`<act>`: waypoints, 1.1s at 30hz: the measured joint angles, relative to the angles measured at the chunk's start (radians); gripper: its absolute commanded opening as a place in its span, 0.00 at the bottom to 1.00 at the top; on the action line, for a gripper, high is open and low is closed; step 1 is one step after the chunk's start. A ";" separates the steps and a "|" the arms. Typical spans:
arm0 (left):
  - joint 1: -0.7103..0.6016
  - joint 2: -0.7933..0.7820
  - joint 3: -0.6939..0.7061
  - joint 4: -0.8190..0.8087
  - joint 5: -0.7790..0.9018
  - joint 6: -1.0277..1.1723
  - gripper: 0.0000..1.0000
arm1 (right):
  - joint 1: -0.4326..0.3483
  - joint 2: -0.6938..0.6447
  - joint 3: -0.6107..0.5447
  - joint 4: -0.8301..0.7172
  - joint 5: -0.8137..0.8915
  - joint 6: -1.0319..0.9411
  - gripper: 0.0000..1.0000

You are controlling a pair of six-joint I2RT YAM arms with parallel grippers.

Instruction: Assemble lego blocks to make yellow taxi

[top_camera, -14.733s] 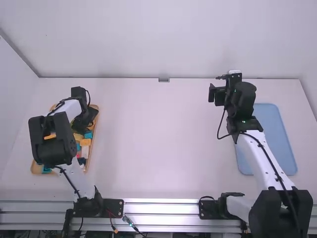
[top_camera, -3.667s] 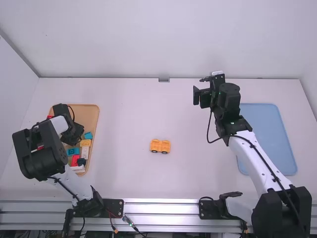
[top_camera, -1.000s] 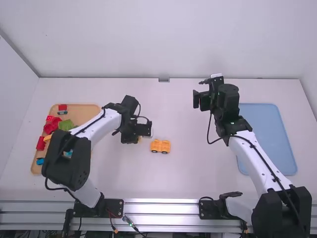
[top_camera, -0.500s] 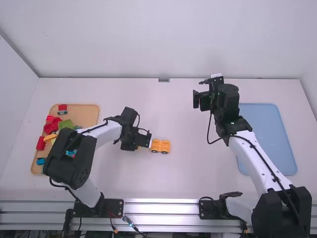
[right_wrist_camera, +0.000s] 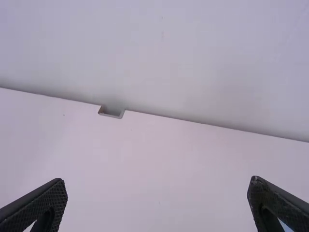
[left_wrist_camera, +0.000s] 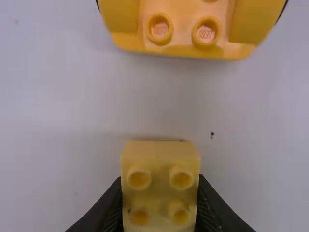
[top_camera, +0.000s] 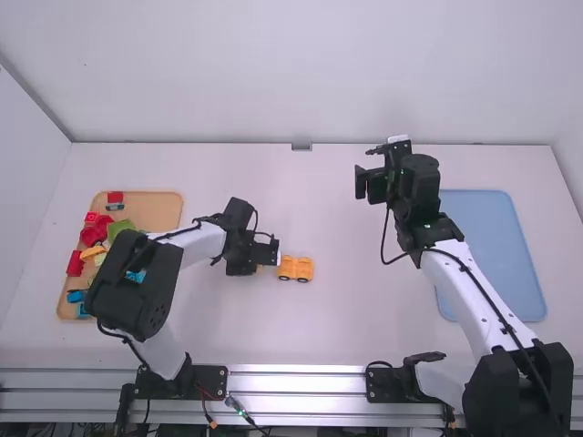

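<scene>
The left gripper (top_camera: 263, 259) pinches a yellow block (left_wrist_camera: 159, 155) inside the table's (top_camera: 346, 319) edges; the right gripper (top_camera: 370, 184) gapes empty toward the wall (top_camera: 319, 73).

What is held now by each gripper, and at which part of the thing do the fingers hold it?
The left gripper holds a yellow block by two opposite sides, studs left uncovered. The right gripper is open, holding nothing.

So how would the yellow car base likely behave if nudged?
The yellow car base may well roll lengthwise, since it sits on dark wheels. It looks like rigid moulded plastic with raised studs, so it probably won't flex. Squat on those wheels, it seems unlikely to tip.
</scene>
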 measured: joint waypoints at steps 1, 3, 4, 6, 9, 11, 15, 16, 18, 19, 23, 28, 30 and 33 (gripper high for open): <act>0.000 0.000 0.000 -0.002 0.001 -0.004 0.61 | 0.000 0.000 0.000 0.000 0.002 -0.001 0.99; 0.001 0.000 0.002 -0.002 0.010 -0.009 0.99 | 0.000 0.000 0.000 0.000 0.003 -0.002 0.99; 0.001 0.000 0.004 0.000 0.013 -0.009 0.99 | 0.000 0.000 0.000 0.000 0.003 -0.002 0.99; 0.002 0.000 0.008 0.002 0.016 -0.014 0.99 | 0.000 0.000 0.000 0.000 0.001 0.000 0.99; 0.002 0.000 0.015 -0.027 0.015 -0.015 0.99 | 0.000 0.000 0.000 0.000 0.002 0.000 0.99; 0.002 0.000 0.034 -0.071 0.016 -0.015 0.99 | 0.000 0.000 0.000 0.000 0.002 0.000 0.99; 0.001 0.000 0.154 -0.254 0.016 -0.016 0.99 | 0.000 0.000 0.000 0.002 0.004 0.000 0.99; 0.001 0.000 0.184 -0.293 0.016 -0.016 0.99 | 0.000 0.000 0.000 0.003 0.002 -0.003 0.99; 0.001 0.000 0.288 -0.397 0.024 -0.016 0.99 | 0.000 0.000 0.000 0.007 0.003 -0.001 0.99; 0.001 0.000 0.313 -0.423 0.027 -0.016 0.99 | 0.000 0.000 0.000 0.007 0.002 0.000 0.99; 0.001 0.000 0.463 -0.494 0.043 -0.018 0.99 | 0.000 0.000 0.000 0.007 0.000 0.000 0.99; 0.002 0.000 0.515 -0.462 0.047 -0.119 0.99 | 0.000 0.000 0.000 0.007 0.005 0.000 0.99; 0.001 0.000 0.522 -0.461 0.046 -0.167 0.99 | 0.000 0.000 0.000 0.007 0.005 -0.002 0.99; 0.001 0.000 0.542 -0.461 0.046 -0.256 0.99 | 0.000 0.000 0.000 0.007 0.003 -0.003 0.99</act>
